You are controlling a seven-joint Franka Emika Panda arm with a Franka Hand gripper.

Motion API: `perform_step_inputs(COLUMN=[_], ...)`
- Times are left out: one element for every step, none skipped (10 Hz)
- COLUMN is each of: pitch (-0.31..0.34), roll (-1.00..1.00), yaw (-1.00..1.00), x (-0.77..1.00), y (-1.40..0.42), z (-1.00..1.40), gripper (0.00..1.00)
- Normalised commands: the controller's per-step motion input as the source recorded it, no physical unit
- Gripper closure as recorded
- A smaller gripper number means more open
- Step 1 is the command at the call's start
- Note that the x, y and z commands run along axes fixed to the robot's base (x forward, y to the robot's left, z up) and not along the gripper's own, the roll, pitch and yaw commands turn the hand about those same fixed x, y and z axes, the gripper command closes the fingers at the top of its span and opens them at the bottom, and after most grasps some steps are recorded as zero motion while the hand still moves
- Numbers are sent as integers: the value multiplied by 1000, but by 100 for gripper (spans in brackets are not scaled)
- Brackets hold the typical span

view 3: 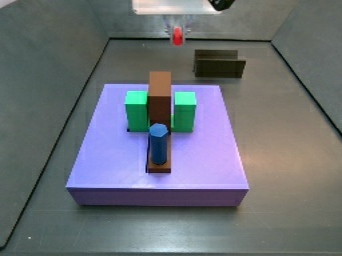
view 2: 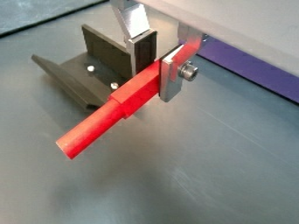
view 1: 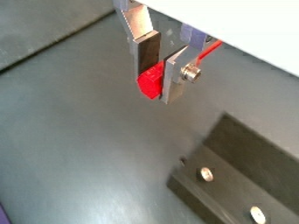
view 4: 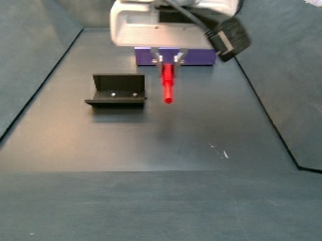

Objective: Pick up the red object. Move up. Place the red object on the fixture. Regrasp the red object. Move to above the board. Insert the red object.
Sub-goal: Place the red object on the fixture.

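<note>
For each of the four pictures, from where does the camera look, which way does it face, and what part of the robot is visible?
Wrist view: at the gripper, looking down; red object, fixture.
Wrist view: opposite side of the gripper; red object points at the camera.
Side view: beyond the board, facing the gripper.
Side view: opposite, floor in front; gripper, fixture.
All share the red object.

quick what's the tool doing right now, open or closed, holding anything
Tool: closed on the red stick, gripping it by one end, raised off the floor beside the fixture in a side view.
</note>
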Motion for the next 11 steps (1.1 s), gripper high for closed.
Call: perform_step_inputs(pitch=[-309, -306, -309, -300, -269, -51, 0, 9, 51, 100, 106], roll=[-1000, -1000, -1000, -1000, -1000, -1000, -1000, -1000, -1000, -1000, -1000], yaw=[-260, -260, -260, -260, -246, -163, -117, -66, -6, 0, 0], x=[523, 526, 526, 529, 566, 691, 740, 774, 771, 691, 620], y=[0, 0, 0, 0, 0, 0, 0, 0, -6, -43, -80], z=[114, 114, 117, 120, 109, 43, 9, 0, 0, 31, 49], gripper=[100, 100, 100, 100, 100, 100, 100, 100, 100, 100, 100])
